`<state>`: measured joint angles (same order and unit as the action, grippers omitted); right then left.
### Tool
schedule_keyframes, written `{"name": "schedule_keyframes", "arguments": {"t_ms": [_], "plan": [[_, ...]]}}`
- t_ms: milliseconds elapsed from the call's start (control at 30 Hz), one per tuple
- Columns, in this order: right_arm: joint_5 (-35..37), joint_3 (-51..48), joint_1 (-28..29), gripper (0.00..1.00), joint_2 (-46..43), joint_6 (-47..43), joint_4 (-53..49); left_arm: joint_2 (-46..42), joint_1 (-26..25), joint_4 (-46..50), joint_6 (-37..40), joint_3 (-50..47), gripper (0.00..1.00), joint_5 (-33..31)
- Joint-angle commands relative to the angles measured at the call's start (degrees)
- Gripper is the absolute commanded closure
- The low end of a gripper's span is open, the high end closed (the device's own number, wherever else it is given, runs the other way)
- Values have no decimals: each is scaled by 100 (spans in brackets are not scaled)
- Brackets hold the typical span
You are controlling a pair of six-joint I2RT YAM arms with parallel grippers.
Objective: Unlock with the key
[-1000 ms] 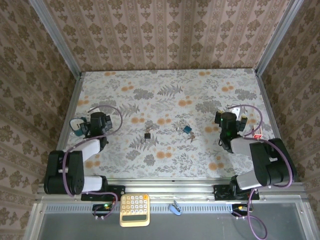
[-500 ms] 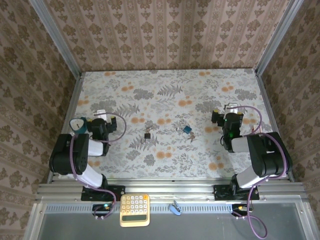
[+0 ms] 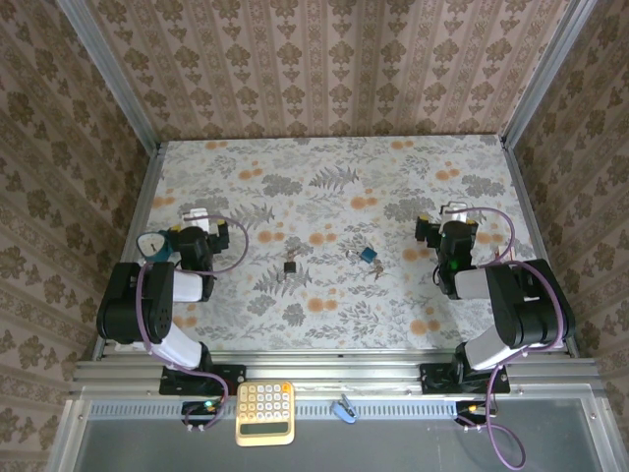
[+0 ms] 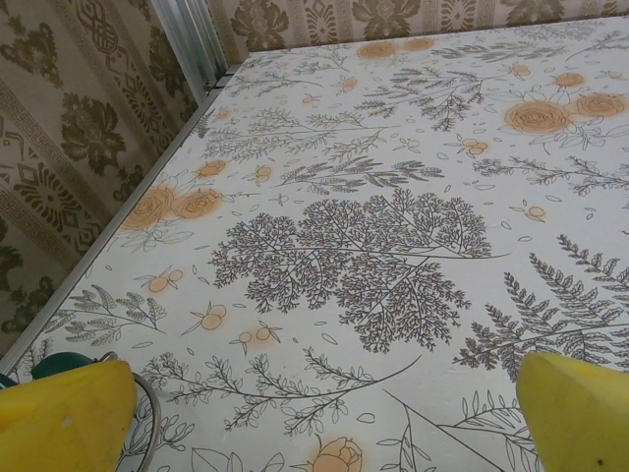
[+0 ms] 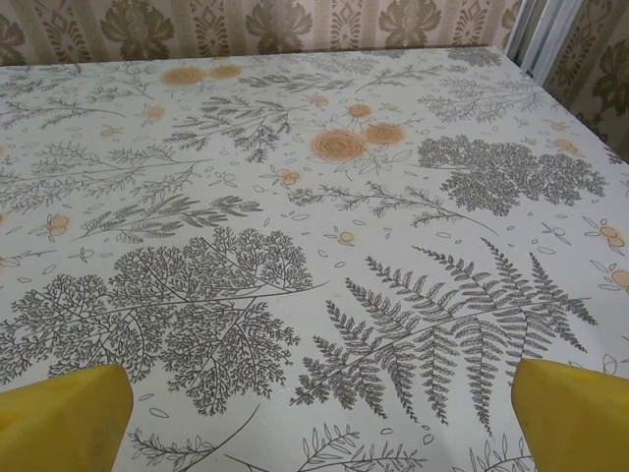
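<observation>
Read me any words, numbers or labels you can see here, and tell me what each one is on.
None can be read.
The keys of the calculator are too small to read.
The blue padlock shows no legible brand at this size.

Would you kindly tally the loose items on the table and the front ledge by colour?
Blue: 2 (blue padlock, blue clip)
Dark: 1 (small dark item)
Silvery: 1 (key bunch)
Yellow: 1 (calculator)
Total: 5
</observation>
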<state>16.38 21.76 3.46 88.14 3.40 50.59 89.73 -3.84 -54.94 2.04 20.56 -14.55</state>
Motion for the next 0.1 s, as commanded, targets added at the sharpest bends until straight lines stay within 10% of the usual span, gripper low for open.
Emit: {"name": "schedule_keyframes", "arguments": {"t_ms": [0, 67], "plan": [[-26, 86, -30, 0, -29, 73, -11, -23, -50, -106, 138, 45, 0, 38], [-29, 44, -30, 0, -39, 58, 55, -30, -109, -224, 205, -11, 0, -11]]}}
